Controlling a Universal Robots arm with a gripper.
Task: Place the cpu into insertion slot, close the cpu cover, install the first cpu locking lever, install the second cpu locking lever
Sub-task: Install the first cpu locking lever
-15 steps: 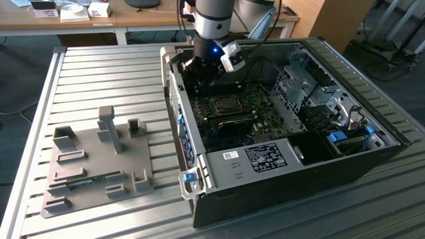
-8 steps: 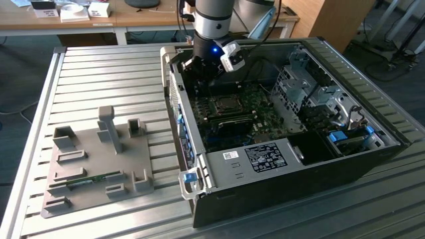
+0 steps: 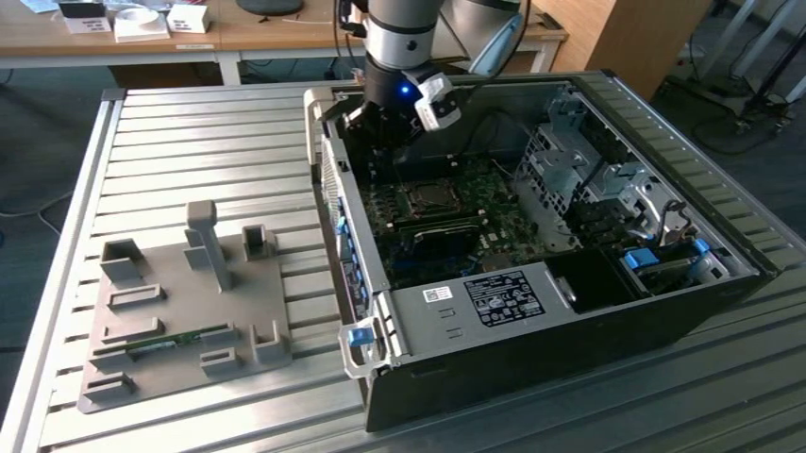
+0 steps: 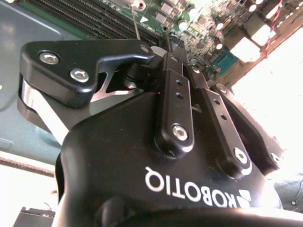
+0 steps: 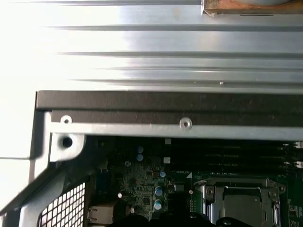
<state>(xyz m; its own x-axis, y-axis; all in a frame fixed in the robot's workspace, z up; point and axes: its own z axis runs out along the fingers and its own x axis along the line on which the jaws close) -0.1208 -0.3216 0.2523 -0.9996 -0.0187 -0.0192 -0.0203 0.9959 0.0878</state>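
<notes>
Progress: we judge chip [image 5: 242,203] seated, cover [image 5: 236,184] lying flat over it | levers: we cannot tell | claw [image 4: 158,49]: pressed together, hanging over the board [image 5: 142,189]

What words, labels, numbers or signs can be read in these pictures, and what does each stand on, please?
White lettering on the gripper housing, second wrist view: a maker's mark, not quoted.
Large white label on the box inside the computer case: too small to read.
Small white label beside it: too small to read.
White cards on the desk: too blurred to read.
</notes>
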